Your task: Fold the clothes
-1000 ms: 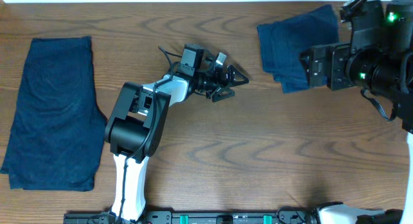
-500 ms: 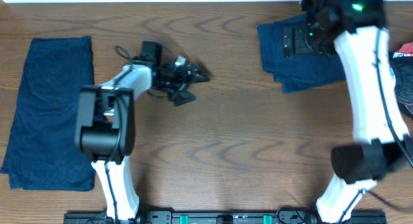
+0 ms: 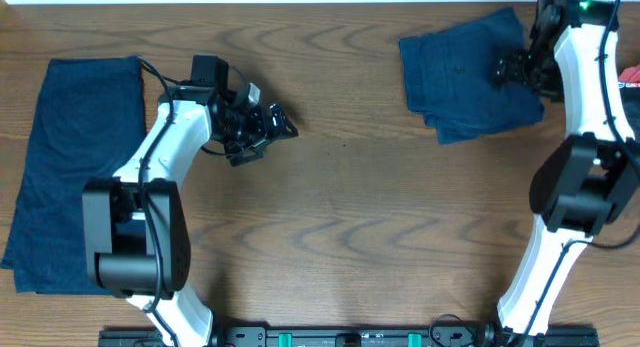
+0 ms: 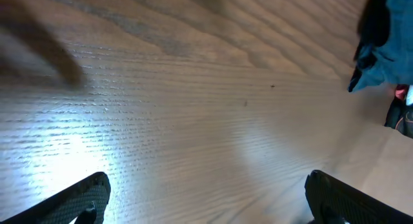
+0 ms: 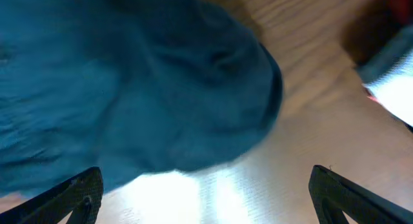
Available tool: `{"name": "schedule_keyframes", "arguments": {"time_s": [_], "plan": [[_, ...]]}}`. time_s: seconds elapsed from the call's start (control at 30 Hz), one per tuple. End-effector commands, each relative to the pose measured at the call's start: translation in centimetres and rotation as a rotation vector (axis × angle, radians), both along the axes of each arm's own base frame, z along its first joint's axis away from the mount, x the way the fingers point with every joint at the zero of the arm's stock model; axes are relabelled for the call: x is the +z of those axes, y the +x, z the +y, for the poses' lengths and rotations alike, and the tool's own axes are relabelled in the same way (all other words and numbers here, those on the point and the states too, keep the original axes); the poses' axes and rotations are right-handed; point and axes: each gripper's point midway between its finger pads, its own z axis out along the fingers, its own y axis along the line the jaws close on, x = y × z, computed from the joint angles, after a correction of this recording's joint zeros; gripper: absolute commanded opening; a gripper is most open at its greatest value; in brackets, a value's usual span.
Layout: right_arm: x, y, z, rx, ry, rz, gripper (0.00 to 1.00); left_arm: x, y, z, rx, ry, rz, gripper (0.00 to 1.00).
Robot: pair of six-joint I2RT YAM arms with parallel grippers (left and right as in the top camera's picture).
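While both arms reach out over the wooden table (image 3: 380, 217), neither of them grasps anything. The left gripper (image 3: 264, 137) hangs over bare wood left of the middle, its jaws spread wide and empty; in the left wrist view its two dark fingertips (image 4: 80, 197) sit at the lower corners with only wood grain between them. Just beside that arm, along the left edge, the flat garment (image 3: 85, 157) lies spread out as a long dark navy shape, apart from the gripper. At the far right corner the folded garment (image 3: 460, 72) rests as a compact navy stack with uneven layered edges. The right gripper (image 5: 208, 197) is above the right part of this stack, also released with its jaws wide. Its wrist view is blurred, showing navy cloth filling most of the frame and a strip of lit wood below; whether the fingers touch the cloth cannot be told. A red and white object (image 3: 632, 77) peeks in at the right edge of the table, just beside the right arm.
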Motion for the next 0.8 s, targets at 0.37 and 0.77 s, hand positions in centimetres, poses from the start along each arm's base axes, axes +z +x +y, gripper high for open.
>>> {"name": "schedule_keyframes", "arguments": {"time_s": [0.37,0.77], "plan": [[-2.7,4.6,-1.3,0.12,0.035,-0.119,0.99,-0.3,-1.9,0.5,-0.019,0.035,0.068,0.98],[-1.8,5.8,-5.1,0.127,0.139,-0.249,0.99,-0.3,-2.0,0.4,-0.021,0.035,0.068,0.98]]}}
